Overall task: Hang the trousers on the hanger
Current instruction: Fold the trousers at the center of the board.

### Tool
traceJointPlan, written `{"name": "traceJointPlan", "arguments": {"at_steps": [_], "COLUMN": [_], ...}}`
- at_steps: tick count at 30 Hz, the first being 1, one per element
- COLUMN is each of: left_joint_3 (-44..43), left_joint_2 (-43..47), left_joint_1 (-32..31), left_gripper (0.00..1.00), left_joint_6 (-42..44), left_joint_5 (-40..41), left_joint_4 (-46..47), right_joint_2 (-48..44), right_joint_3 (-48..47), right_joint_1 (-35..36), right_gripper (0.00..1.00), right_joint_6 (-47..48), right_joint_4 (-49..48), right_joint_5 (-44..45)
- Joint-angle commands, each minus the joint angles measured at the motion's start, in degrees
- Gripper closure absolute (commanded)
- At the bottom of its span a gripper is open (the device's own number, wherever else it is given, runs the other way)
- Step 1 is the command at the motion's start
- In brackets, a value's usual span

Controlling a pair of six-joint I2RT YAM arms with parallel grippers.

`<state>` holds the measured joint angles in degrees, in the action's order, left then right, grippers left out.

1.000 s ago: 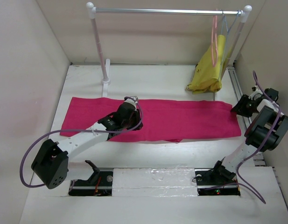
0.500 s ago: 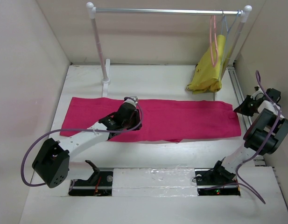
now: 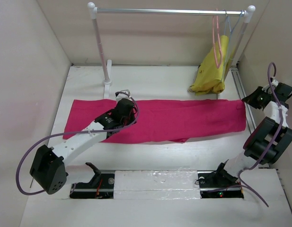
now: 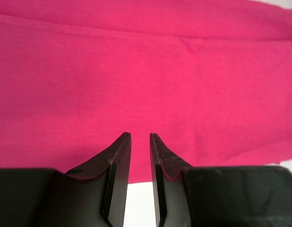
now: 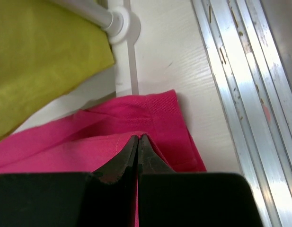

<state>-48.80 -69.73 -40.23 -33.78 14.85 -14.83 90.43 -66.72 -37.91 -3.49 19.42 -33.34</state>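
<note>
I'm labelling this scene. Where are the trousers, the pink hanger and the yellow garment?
trousers [image 3: 183, 120], top external view, middle of the cloth.
pink hanger [image 3: 213, 30], top external view, its thin side arm.
yellow garment [image 3: 213, 75], top external view, lower bunched part.

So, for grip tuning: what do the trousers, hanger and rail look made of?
Seemingly the trousers are soft matte cloth, fine weave visible, hemmed edges; the hanger a smooth thin pink rod, probably plastic or coated wire; the rail a glossy metal-looking tube, bright highlights.

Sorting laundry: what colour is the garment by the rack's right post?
The garment is mustard yellow; top view.
</note>
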Motion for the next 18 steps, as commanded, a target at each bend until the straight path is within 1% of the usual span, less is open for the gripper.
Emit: {"name": "traceJointPlan", "arguments": {"at_steps": [1, 2, 3, 4, 6, 7, 9, 10, 11, 13, 14, 15, 16, 17, 18], "left_joint_3": [-2.79, -2.71, -2.71, -2.53, -2.97, -5.23, -8.14, -11.64, -13.24, -18.41, -19.92, -21.67, -25.87, -28.09, -30.63], "left_joint_2": [1.62, 1.71, 1.71, 1.79, 0.22, -1.27, -6.62, -9.08, -13.71, -18.39, -22.86, -25.25, -27.89, -33.13, -35.36], "left_joint_1": [0.68, 1.2, 1.2, 1.73, 3.04, 4.88, 5.51, 5.51, 5.51, 6.04, 6.04, 6.04, 6.04, 6.56, 6.57], "left_gripper": [0.81, 0.81, 0.8, 0.78, 0.71, 0.7, 0.62, 0.62, 0.62, 0.62, 0.62, 0.63, 0.63, 0.64, 0.64], "left_joint_6": [-1.81, -2.34, -2.52, -2.08, 0.28, 0.38, 1.34, 1.44, 1.44, 1.61, 1.87, 2.05, 2.14, 2.23, 2.49], "left_joint_5": [6.49, 8.33, 8.35, 8.79, 7.04, 5.21, 3.7, 4.82, 5.27, 6.58, 6.68, 6.59, 6.42, 6.5, 6.77], "left_joint_4": [-2.65, -2.66, -2.4, -1.87, -0.64, -1.33, -2.22, -3.44, -3.45, -3.28, -2.84, -2.75, -3.53, -4.93, -6.69], "right_joint_2": [5.95, 9.11, 9.15, 10.19, 10.47, 9.94, 8.54, 8.18, 7.66, 6.6, 6.34, 5.81, 5.55, 5.37, 5.19], "right_joint_3": [-2.62, -3.5, -3.77, -3.77, -5.6, -6.57, -8.16, -8.34, -7.91, -5.37, -4.57, -3.69, -2.9, -1.15, -0.79], "right_joint_1": [-0.41, -0.41, 0.11, 0.64, 3.0, 3.8, 5.73, 5.74, 5.74, 5.74, 5.74, 5.74, 5.74, 5.74, 5.74], "right_gripper": [1.0, 1.0, 1.0, 1.0, 1.0, 1.0, 1.0, 1.0, 1.0, 1.0, 1.0, 1.0, 1.0, 1.0, 1.0], "right_joint_6": [-3.89, -5.29, -6.35, -7.75, -8.38, -6.99, -3.29, -2.41, -1.71, -1.79, -1.96, -2.05, -2.4, -3.01, -3.45], "right_joint_4": [-12.1, -14.65, -14.67, -18.5, -20.37, -16.47, -13.81, -11.88, -11.34, -12.12, -12.3, -12.47, -13.87, -14.58, -14.93], "right_joint_5": [-1.01, -2.68, -2.69, -5.04, -5.95, -4.12, -2.44, -0.69, 0.11, 0.38, 0.47, 0.73, 0.39, -0.05, -0.4]}}
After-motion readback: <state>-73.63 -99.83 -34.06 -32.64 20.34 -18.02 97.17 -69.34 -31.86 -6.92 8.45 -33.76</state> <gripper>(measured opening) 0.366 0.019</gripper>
